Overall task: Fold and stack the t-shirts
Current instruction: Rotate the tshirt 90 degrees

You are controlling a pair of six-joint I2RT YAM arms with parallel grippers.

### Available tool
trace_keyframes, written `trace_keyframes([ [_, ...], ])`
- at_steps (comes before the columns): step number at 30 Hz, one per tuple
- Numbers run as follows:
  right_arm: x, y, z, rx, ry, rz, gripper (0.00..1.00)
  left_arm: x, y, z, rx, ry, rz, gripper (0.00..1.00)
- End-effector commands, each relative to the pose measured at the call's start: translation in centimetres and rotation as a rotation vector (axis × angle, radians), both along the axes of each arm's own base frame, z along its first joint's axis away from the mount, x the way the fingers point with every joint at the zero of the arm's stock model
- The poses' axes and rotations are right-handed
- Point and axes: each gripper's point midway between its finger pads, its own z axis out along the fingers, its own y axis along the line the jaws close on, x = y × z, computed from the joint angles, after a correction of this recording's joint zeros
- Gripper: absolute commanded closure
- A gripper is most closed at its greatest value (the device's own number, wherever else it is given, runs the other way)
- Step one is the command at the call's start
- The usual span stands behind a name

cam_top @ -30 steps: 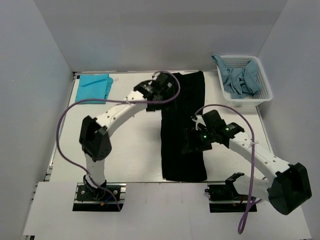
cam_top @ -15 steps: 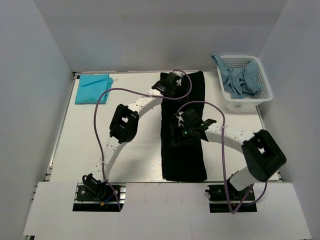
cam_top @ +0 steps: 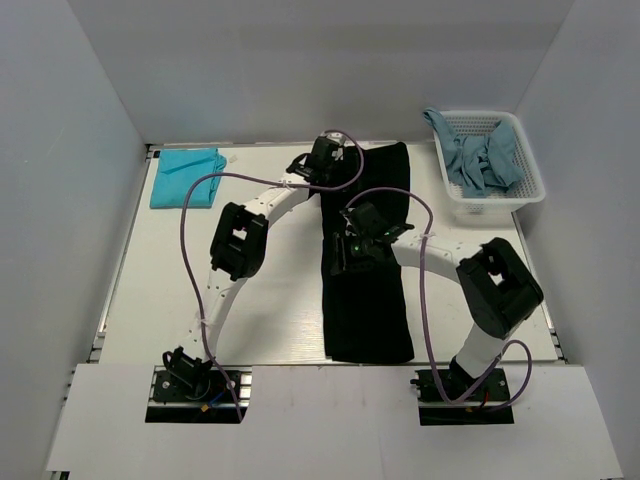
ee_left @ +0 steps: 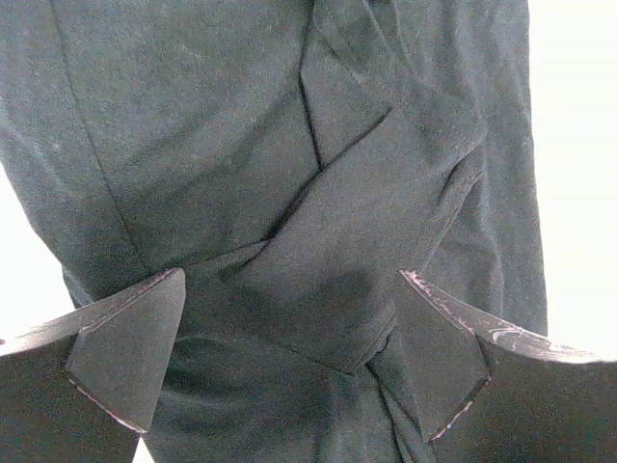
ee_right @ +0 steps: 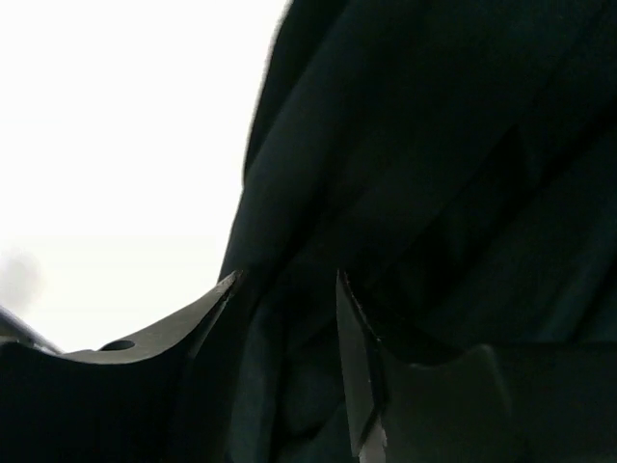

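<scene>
A large black t-shirt [cam_top: 368, 310] lies folded into a long strip down the middle of the table. My left gripper [cam_top: 322, 160] hovers over its far left corner. In the left wrist view the gripper [ee_left: 289, 280] is wide open above a folded-over sleeve [ee_left: 357, 251]. My right gripper [cam_top: 343, 255] is at the strip's left edge, about halfway down. In the right wrist view the gripper [ee_right: 285, 278] is narrowed on a raised fold of the black cloth [ee_right: 434, 145]. A folded teal t-shirt [cam_top: 187, 176] lies at the far left. Greyish-blue t-shirts [cam_top: 480, 155] are in the basket.
A white mesh basket [cam_top: 527, 190] stands at the far right corner. Grey walls close in the table on three sides. Purple cables loop over both arms. Bare white table [ee_right: 116, 145] shows left of the black strip.
Both arms have swung inward. My right gripper moved left and away, from the strip's right side to its left edge. My left gripper shifted along the shirt's far left corner. The shirt's outline looks unchanged.
</scene>
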Motion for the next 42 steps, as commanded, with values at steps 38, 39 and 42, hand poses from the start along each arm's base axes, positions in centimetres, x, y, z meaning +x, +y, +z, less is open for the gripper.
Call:
trace_keyframes([
  [38,0.0,-1.6,-1.0,0.004,0.081,-0.101,0.6,-1.6,-0.7,-4.5,-0.023,0.088,-0.035,0.01],
  [39,0.0,-1.5,-1.1,0.003,0.084,-0.104,0.62,-1.6,-0.7,-4.5,-0.023,0.088,-0.035,0.01],
  [42,0.9,-1.1,-0.9,0.015,0.058,-0.108,0.63,-1.5,-1.0,-4.2,-0.035,0.079,-0.042,0.01],
])
